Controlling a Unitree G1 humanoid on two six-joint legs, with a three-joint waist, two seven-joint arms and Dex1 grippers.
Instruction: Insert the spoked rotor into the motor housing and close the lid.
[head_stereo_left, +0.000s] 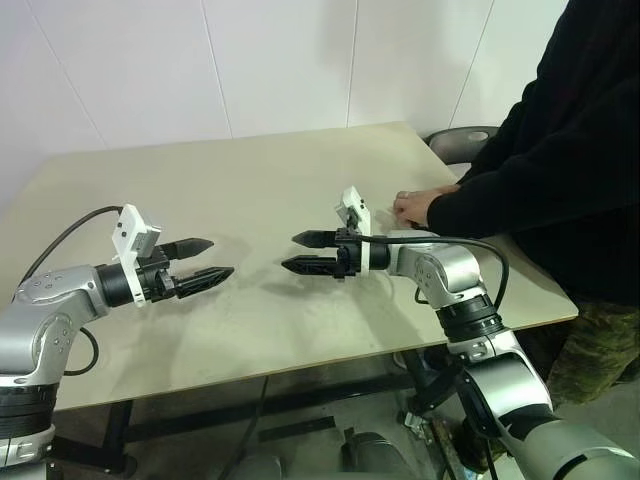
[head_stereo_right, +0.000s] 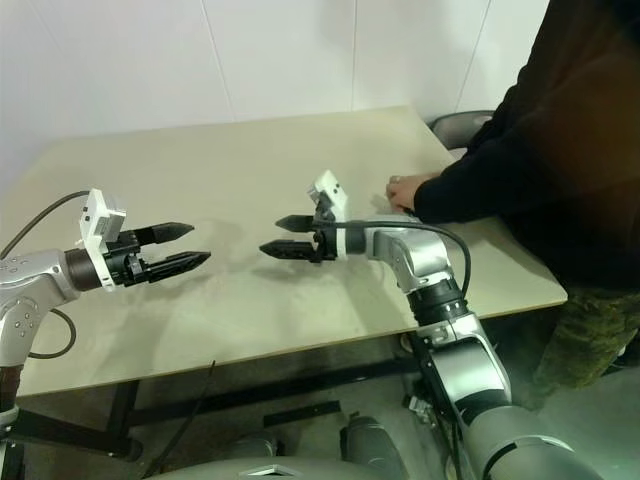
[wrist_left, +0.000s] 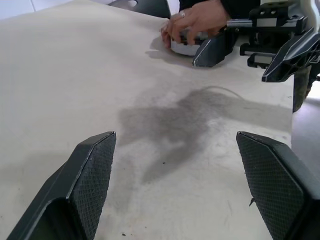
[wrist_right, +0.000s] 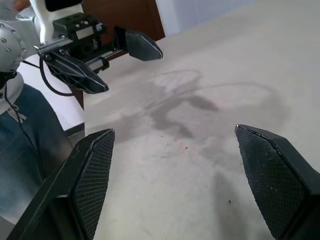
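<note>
Both arms hover above the beige table (head_stereo_left: 250, 180), grippers facing each other across a bare patch of the top. The left gripper (head_stereo_left: 205, 262) sits at about 8 o'clock of the tabletop, its fingers spread wide and empty, pointing toward 3 o'clock. The right gripper (head_stereo_left: 308, 252) sits near the centre, fingers likewise spread and empty, pointing toward 9 o'clock. At about 3 o'clock, by the table's edge, a person's hand (head_stereo_left: 414, 207) rests over a round pale-grey part (wrist_left: 186, 46); whether it is the motor housing or the lid cannot be told.
</note>
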